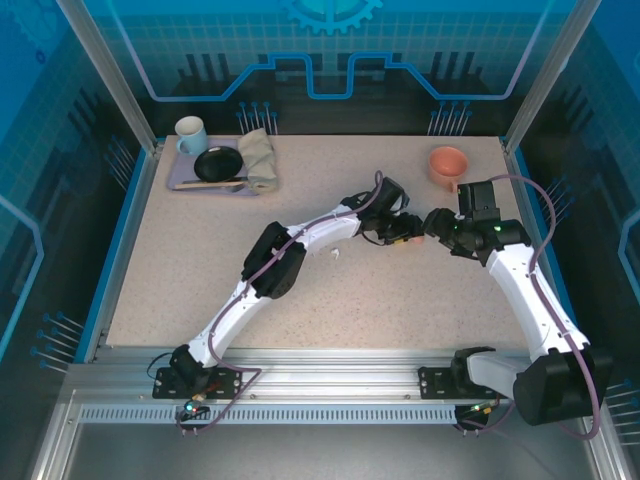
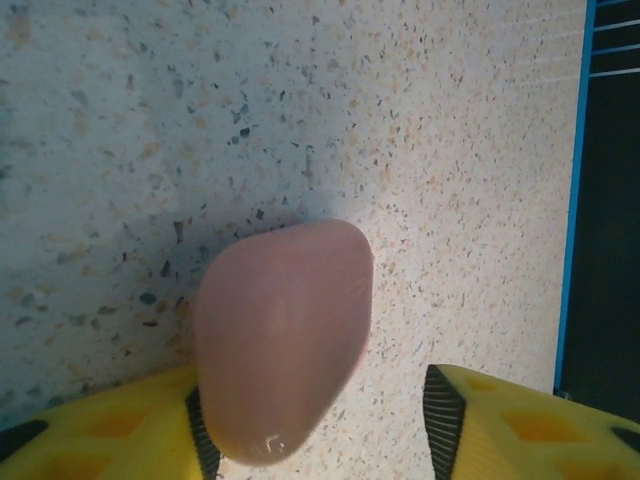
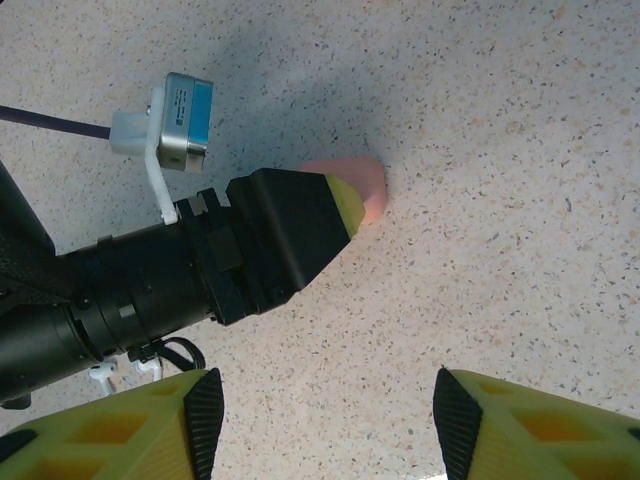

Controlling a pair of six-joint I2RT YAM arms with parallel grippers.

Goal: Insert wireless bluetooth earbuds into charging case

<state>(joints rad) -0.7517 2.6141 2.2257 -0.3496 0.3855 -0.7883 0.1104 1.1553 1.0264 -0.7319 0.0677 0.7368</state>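
Pink case (image 2: 283,340) is reading as smooth satin plastic, catching one small glossy highlight. Table (image 2: 450,150) is showing a matt, speckled stone-look top. Left gripper's fingers (image 2: 530,425) are looking like moulded yellow plastic, wearing black ribbed rubbery pads (image 2: 443,415).

Speckled table (image 1: 400,310). At 10 o'clock, a lavender tray (image 1: 180,184) carries a pale mug (image 1: 190,135) at its 11 o'clock corner, a black dish (image 1: 217,163) at centre and a folded beige cloth (image 1: 260,158) along its 3 o'clock edge. At 1 o'clock stands a coral cup (image 1: 449,165).
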